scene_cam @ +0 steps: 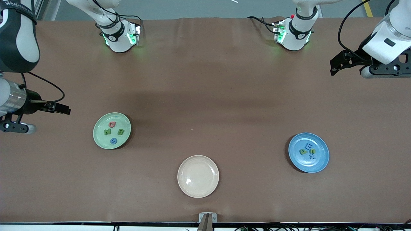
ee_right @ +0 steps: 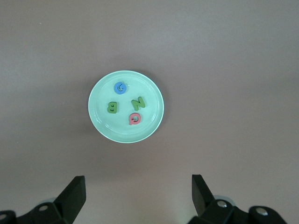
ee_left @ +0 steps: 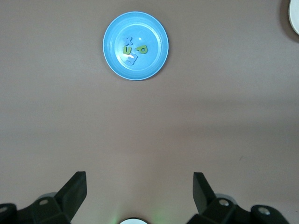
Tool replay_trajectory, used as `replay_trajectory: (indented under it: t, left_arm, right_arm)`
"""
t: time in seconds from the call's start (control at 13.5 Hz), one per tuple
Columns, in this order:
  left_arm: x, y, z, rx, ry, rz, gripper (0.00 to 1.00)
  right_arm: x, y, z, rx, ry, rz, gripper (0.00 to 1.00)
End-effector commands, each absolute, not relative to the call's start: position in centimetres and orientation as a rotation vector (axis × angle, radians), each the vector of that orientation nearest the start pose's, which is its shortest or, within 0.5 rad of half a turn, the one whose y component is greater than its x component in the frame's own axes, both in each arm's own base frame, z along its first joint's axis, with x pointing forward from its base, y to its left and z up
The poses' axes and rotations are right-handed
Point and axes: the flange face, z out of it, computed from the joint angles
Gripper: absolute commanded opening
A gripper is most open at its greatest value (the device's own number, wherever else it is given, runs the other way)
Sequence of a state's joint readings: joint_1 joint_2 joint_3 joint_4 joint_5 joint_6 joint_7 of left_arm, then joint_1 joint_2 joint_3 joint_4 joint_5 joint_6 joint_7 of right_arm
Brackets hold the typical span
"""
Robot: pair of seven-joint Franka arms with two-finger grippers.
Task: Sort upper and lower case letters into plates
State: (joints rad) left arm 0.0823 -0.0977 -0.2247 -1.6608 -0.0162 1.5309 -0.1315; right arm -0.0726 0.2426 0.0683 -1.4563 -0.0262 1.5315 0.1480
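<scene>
The mint green plate (scene_cam: 100,136) lies toward the right arm's end and holds several foam letters: a red one (scene_cam: 111,124), a green N (scene_cam: 107,132), a green B (scene_cam: 121,132) and a blue one (scene_cam: 113,141). It shows in the right wrist view (ee_right: 105,126) too. The blue plate (scene_cam: 322,160) lies toward the left arm's end with several green and blue letters (scene_cam: 308,151); it also shows in the left wrist view (ee_left: 152,63). My left gripper (scene_cam: 334,66) (ee_left: 140,186) is open and empty, high over the table's left-arm end. My right gripper (scene_cam: 65,110) (ee_right: 138,186) is open and empty, high beside the mint plate.
A cream-beige plate (scene_cam: 198,176) lies bare between the two plates, nearer to the front camera; its edge shows in the left wrist view (ee_left: 295,16). The brown table cloth (scene_cam: 205,80) covers the table. The arm bases (scene_cam: 119,35) (scene_cam: 293,33) stand at the back.
</scene>
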Motion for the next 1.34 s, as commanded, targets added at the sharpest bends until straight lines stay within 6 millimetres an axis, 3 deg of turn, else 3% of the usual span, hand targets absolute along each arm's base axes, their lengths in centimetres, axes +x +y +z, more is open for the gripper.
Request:
replay_trajectory:
  t: [0.0,0.45,0.74,0.97,1.26]
  left_arm:
    - [51.8,-8.2,62.9,-3.115,0.046,0.037,1.00]
    - [51.7,-8.3,63.3,-3.119,0.044,0.021,1.00]
    - [52.0,-7.7,64.3,-3.123,0.035,-0.010,1.00]
    - [52.1,-7.4,64.2,-3.123,0.025,-0.005,1.00]
    - [52.5,-7.3,63.8,-3.126,0.026,-0.007,1.00]
  right_arm:
    - [62.1,-1.6,54.5,-3.137,0.255,0.266,1.00]
    - [61.5,-0.8,53.3,-3.132,0.224,0.331,1.00]
    - [61.4,-1.1,53.6,-3.128,0.106,0.312,1.00]
    - [60.4,-1.0,54.6,-3.136,0.113,0.296,1.00]
    - [57.5,-1.7,56.7,-3.126,0.146,0.258,1.00]
